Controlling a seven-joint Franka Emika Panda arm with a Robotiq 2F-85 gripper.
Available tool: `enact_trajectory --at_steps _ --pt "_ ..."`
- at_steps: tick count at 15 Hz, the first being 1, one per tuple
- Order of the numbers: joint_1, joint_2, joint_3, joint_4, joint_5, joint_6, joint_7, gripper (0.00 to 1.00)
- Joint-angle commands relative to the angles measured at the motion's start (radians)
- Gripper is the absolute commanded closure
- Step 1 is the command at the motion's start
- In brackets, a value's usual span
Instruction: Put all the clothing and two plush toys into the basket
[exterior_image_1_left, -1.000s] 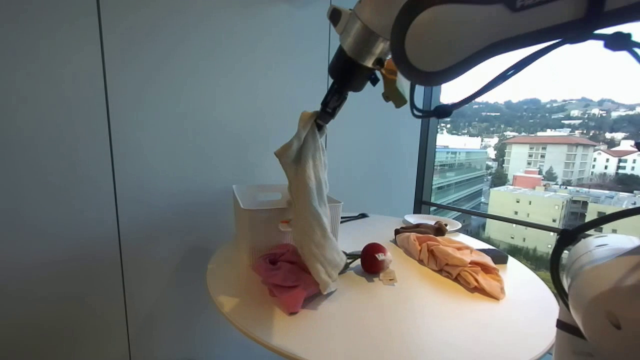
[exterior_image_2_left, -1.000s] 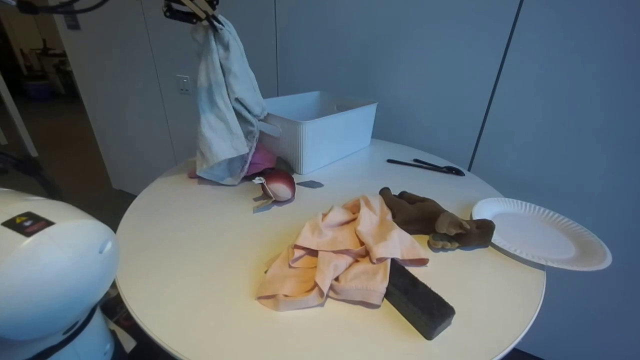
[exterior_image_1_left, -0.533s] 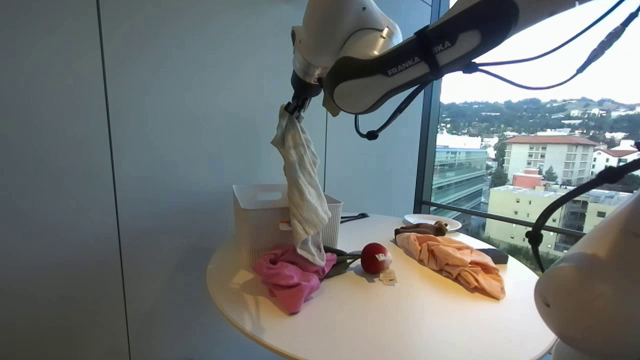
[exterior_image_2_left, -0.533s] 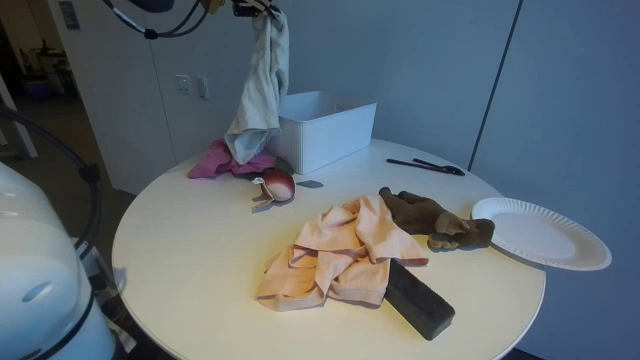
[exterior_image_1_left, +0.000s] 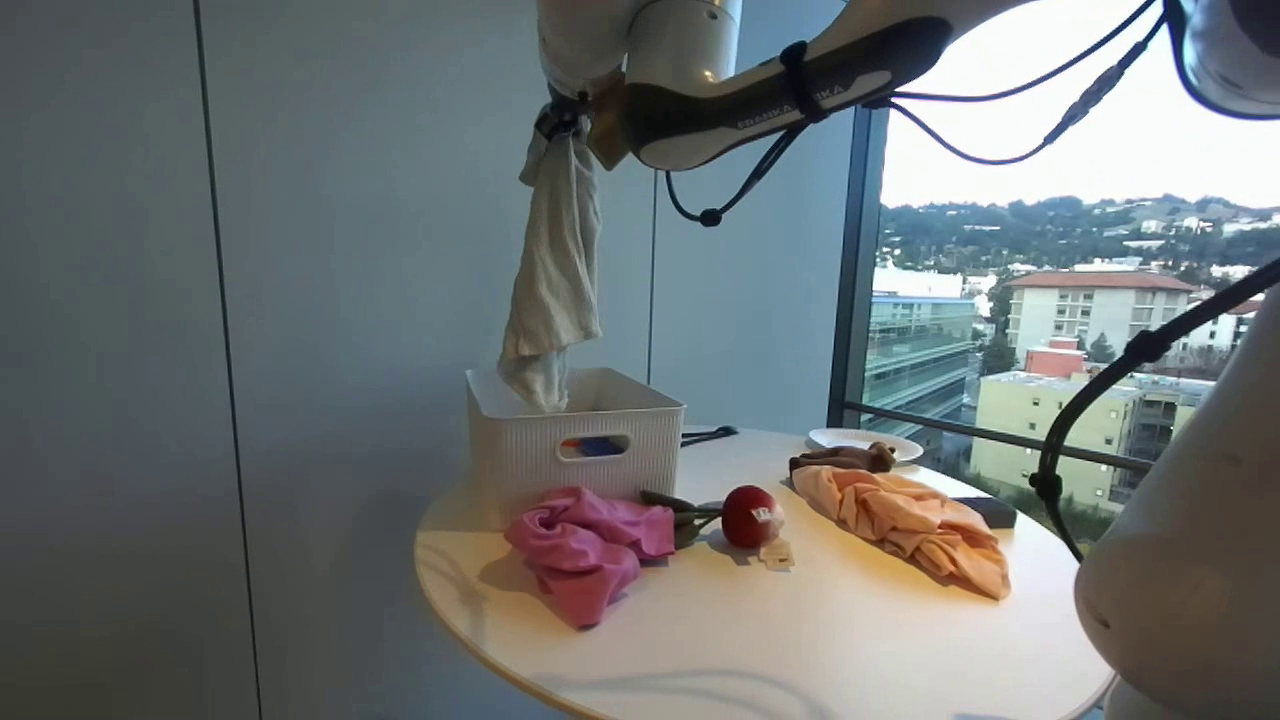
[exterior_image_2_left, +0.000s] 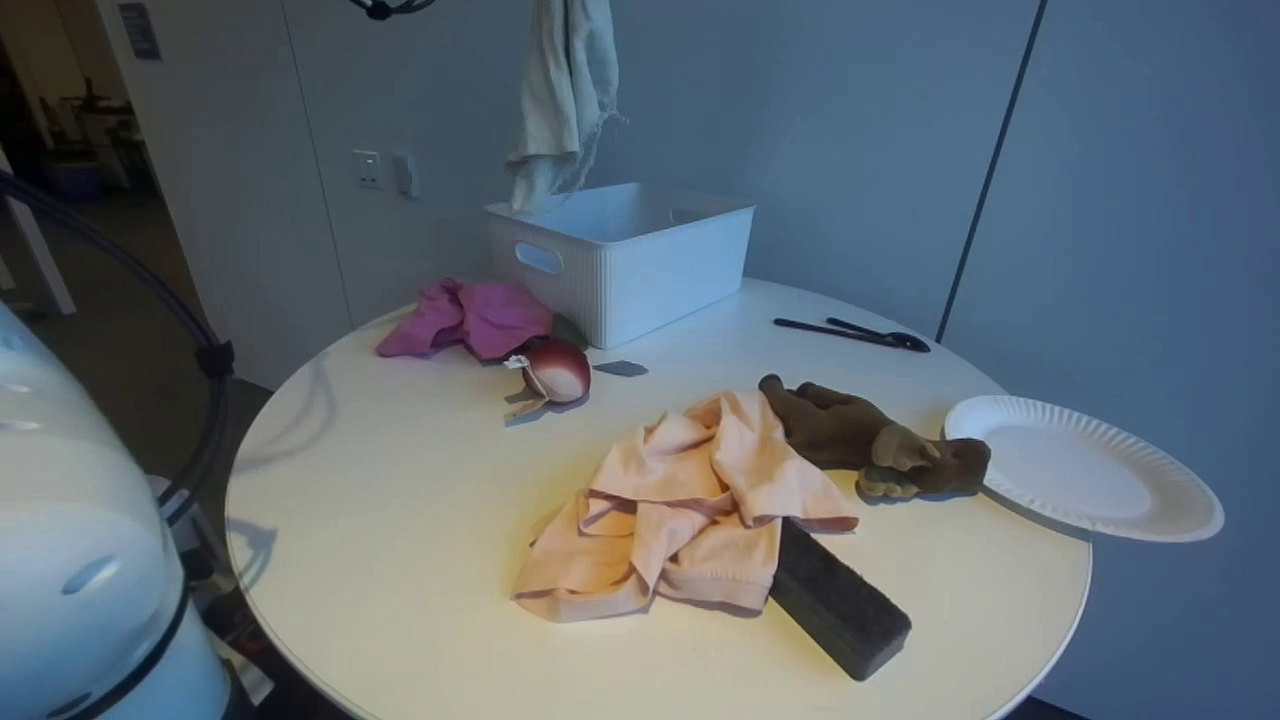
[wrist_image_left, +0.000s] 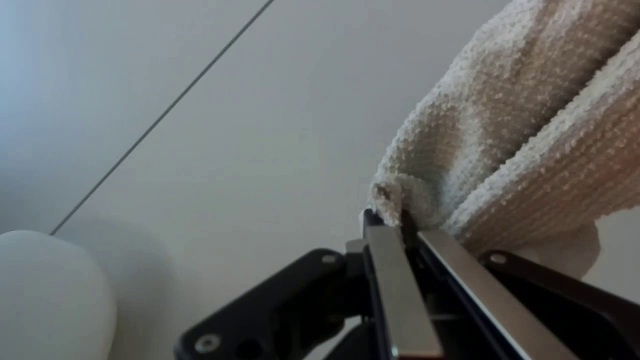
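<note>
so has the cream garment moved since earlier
Yes, up and leftward in an exterior view: the cream garment hung across the near wall of the white basket; now its lower end shows level with the rim.

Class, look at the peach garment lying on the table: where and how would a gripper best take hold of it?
I'd probably pinch the raised middle folds of the peach garment from straight above: it lies crumpled, with ridges standing up, whereas the black block crowds one side.
</note>
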Motion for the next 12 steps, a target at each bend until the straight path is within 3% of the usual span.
enact_trajectory --at_steps 1,3,6,7,8,10,12 --pt "0.127 0.139 -0.095 0.05 -0.195 -0.196 0.106 0.94" --pt "0.185 0.198 -0.17 0.034 -0.159 -0.269 0.057 0.94" --pt "0.226 0.262 -0.268 0.01 0.026 -0.238 -0.045 0.94" --pt "0.231 0.267 -0.291 -0.005 0.092 -0.21 -0.083 0.9" --pt "0.235 0.275 -0.308 -0.01 0.158 -0.205 -0.132 0.67" --pt "0.243 0.25 -0.33 -0.039 0.323 -0.192 -0.251 0.63" --pt "0.257 0.184 -0.337 -0.081 0.484 -0.252 -0.412 0.49"
